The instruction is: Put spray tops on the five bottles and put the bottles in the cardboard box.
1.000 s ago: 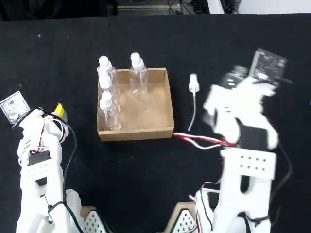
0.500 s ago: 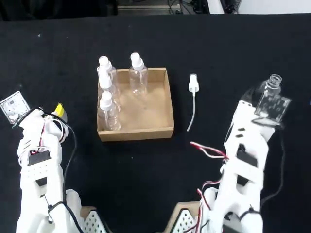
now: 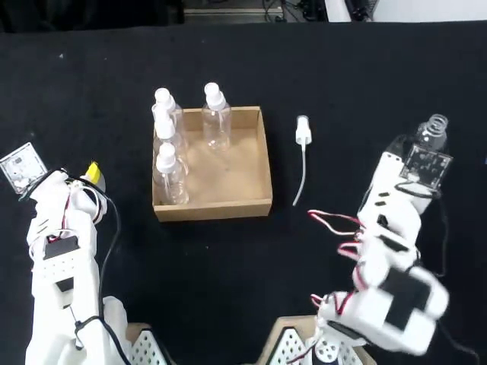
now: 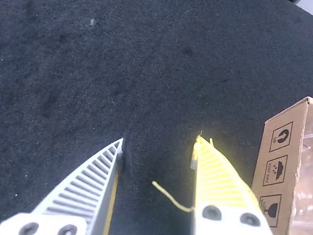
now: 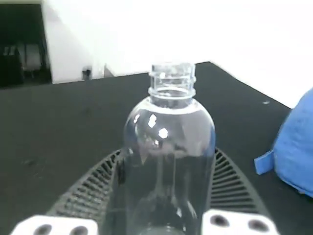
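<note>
Black cloth covers the counter [image 3: 228,61], seen from above with two white robot arms along its near edge. An open cardboard box [image 3: 263,163] is set toward the middle of the counter. Three clear bottles with white spray tops [image 3: 168,141] are lined up upright along the box's left wall, and a fourth capped bottle [image 3: 217,115] is stood against its far wall; the rest of the box floor is bare. A loose spray top [image 3: 303,133] is laid on the counter just beside the box's right wall, apart from it, its thin tube trailing toward the near edge. Well to the right of the box, an uncapped bottle [image 3: 431,135] is held by the right gripper [image 3: 423,152]. In the right wrist view the ribbed fingers of the right gripper [image 5: 167,152] are seen pressed against both sides of the uncapped bottle [image 5: 168,142], which is kept upright with its threaded neck bare; a blue object [image 5: 293,147] is seen on the counter beyond it. The left gripper [image 3: 92,174] is placed to the left of the box, near its near corner. In the left wrist view the left gripper [image 4: 160,142] is seen with its fingers spread apart above bare counter, nothing between them, and a corner of the cardboard box [image 4: 283,171] is seen at one side.
</note>
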Controlling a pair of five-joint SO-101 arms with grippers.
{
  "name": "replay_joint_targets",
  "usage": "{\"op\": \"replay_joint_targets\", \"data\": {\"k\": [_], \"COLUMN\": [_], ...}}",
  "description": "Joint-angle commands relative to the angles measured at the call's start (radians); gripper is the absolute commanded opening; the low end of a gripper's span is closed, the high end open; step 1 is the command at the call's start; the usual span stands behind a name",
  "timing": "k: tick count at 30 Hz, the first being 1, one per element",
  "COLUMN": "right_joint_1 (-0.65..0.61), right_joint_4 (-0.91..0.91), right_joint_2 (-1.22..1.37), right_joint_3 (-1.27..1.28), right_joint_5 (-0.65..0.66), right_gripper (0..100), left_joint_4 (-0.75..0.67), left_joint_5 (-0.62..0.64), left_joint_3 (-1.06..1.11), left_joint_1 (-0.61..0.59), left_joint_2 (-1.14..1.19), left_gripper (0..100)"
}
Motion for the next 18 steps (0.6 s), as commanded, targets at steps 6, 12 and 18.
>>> {"op": "replay_joint_targets", "data": {"k": [6, 12, 18], "right_joint_1": [0.035, 0.041, 0.032], "right_joint_4": [-0.489, -0.640, -0.706], "right_joint_2": [0.397, 0.630, 0.743], "right_joint_3": [-0.147, -0.252, -0.263], "right_joint_5": [0.002, 0.009, 0.009], "right_gripper": [17.9, 18.2, 30.7], "left_joint_4": [-0.023, -0.023, -0.023], "left_joint_5": [-0.006, -0.006, -0.006], "left_joint_3": [-0.005, -0.005, -0.005], "left_joint_1": [0.010, 0.010, 0.010], "left_joint_2": [-0.011, -0.011, -0.011], "left_gripper": [20, 20, 20]}}
